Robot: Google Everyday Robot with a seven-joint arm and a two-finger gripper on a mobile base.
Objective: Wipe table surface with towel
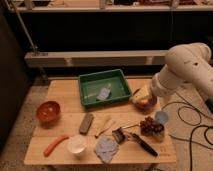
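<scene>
A crumpled blue-grey towel lies on the wooden table near its front edge, between a white cup and a black-handled brush. My white arm comes in from the right. My gripper hangs at the arm's lower end, well above the table, hiding part of a dark bowl at the table's right side. It is well away from the towel and holds nothing that I can see.
A green tray with a small blue-white packet stands at the back middle. A red bowl, an orange carrot-like stick, a grey bar, grapes and a blue cup lie around. Cables run on the floor to the right.
</scene>
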